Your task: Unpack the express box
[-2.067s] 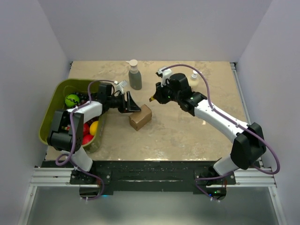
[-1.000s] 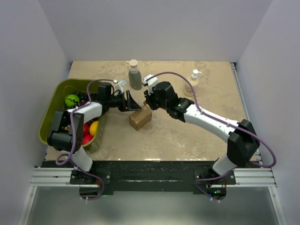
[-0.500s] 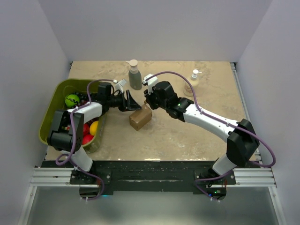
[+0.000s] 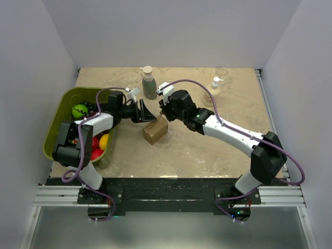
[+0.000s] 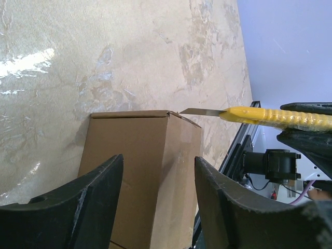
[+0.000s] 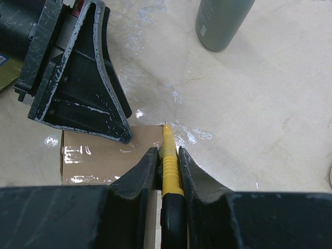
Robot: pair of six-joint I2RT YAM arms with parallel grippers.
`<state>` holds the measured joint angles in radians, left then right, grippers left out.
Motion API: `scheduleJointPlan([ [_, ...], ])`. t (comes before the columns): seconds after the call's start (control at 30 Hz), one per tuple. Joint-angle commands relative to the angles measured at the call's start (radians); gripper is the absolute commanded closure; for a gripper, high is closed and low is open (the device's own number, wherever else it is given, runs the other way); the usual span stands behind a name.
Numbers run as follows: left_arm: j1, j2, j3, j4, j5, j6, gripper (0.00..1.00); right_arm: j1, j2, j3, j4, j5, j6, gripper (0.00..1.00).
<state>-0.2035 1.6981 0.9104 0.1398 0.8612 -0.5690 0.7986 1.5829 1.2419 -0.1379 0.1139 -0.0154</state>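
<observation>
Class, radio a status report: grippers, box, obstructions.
Left gripper open at express box. Right gripper shut on yellow knife, blade at box's top edge. Box closed; path clear.

Matt brown cardboard of the express box point(image 5: 140, 171), with a glossy strip point(image 6: 83, 153) on its top beside the knife point(image 6: 168, 150): glossy yellow plastic handle point(image 5: 275, 118), bare grey metal blade point(image 5: 199, 111). Beyond the blade tip, smooth, glossy, marble-patterned table point(image 5: 104, 52) with bright reflections.
</observation>
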Motion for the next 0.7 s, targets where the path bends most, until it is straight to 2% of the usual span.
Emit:
scheduleJointPlan([
  [0.0,0.024,0.057,-0.041,-0.031,0.025,-0.025,0.39,0.005,0.005,0.042,0.029,0.000,-0.012,1.00],
  [0.57,0.024,0.054,-0.044,-0.028,0.024,-0.020,0.39,0.005,0.012,0.042,-0.008,-0.020,-0.026,1.00],
  [0.67,0.024,0.057,-0.047,-0.025,0.025,-0.019,0.44,0.005,-0.007,0.028,-0.028,-0.031,-0.035,1.00],
])
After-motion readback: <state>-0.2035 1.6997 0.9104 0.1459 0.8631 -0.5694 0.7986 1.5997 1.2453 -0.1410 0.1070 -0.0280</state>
